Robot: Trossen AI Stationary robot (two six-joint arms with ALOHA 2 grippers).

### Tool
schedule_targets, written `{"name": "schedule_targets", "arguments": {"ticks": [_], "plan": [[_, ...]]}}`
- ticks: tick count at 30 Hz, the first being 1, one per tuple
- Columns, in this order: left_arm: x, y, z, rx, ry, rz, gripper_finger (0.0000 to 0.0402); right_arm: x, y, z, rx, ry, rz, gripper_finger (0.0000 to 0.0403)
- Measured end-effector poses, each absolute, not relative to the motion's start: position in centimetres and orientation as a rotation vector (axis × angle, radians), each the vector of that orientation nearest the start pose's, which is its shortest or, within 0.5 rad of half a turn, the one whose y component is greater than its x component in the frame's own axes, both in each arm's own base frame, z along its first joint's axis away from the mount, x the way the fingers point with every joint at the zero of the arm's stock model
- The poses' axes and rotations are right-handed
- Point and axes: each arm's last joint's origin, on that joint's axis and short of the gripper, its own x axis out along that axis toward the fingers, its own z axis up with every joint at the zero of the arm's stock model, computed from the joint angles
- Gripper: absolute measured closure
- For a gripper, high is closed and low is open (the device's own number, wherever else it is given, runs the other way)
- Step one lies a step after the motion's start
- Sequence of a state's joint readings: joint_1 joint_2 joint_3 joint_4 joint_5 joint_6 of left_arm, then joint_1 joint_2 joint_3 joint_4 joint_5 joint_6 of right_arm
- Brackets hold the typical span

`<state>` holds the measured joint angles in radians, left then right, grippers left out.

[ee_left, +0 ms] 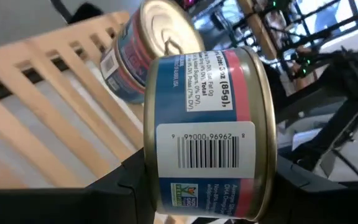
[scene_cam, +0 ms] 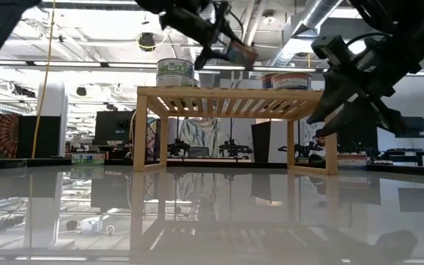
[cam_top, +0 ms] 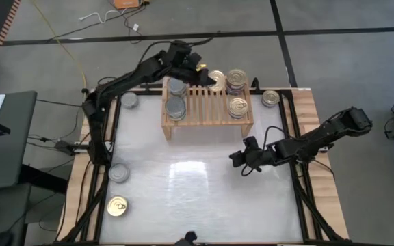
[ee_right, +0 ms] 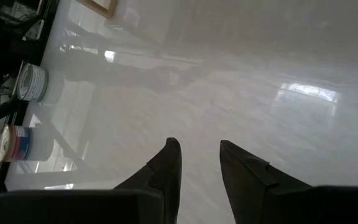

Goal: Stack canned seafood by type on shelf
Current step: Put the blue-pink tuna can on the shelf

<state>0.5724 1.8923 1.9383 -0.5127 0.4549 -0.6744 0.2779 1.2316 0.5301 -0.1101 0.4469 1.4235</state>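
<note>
**Spotter:** While your left gripper (cam_top: 207, 75) hangs over the back edge of the shelf (cam_top: 207, 113), it is clamped on a blue-and-red-labelled tin (ee_left: 204, 134) with a gold top (cam_top: 217, 79). The wrist view shows the tin tipped on its side, barcode facing the camera.

**Operator:** Which way from there?

**Spotter:** Toward the shelf's right end, I'd judge. A stack of gold pull-ring tins (cam_top: 237, 79) stands just beside the held tin on that side, and a single pull-ring tin (cam_top: 237, 106) sits in front of it. Silver-topped tins sit at the left end: one at the back (cam_top: 177, 87), a stack of two at the front (cam_top: 175, 107). So your tin's match lies to its right, not left.

**Operator:** Axis?

**Spotter:** The tin's flat faces are tilted off level in the low view (scene_cam: 239, 51). You would need it rolled flat, top up, before it can sit on a stack.

**Operator:** Right arm?

**Spotter:** Your right gripper (cam_top: 241, 161) waits low over the white table (cam_top: 204, 198), in front of the shelf's right end, fingers (ee_right: 166, 171) a narrow gap apart, holding nothing. It is farther from the shelf top than the left.

**Operator:** Loose tins?

**Spotter:** One silver tin (cam_top: 128, 101) left of the shelf, a pull-ring tin (cam_top: 270, 98) right of it, and near the table's front-left a silver one (cam_top: 119, 173) and a gold one (cam_top: 117, 206). Those two are well apart from either gripper.
</note>
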Motion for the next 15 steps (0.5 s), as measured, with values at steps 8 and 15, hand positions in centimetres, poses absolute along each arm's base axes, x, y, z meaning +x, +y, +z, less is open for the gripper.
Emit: {"name": "schedule_targets", "arguments": {"ticks": [8,15], "plan": [[38.9,23.7,35.1,-0.906,0.421,0.236,0.0205,21.7,4.9,17.2,1.070,0.496,-0.655,0.0269],[38.6,24.2,34.6,-0.906,0.438,0.318,0.0190,21.7,4.9,17.1,1.069,0.500,-0.659,0.0269]]}}
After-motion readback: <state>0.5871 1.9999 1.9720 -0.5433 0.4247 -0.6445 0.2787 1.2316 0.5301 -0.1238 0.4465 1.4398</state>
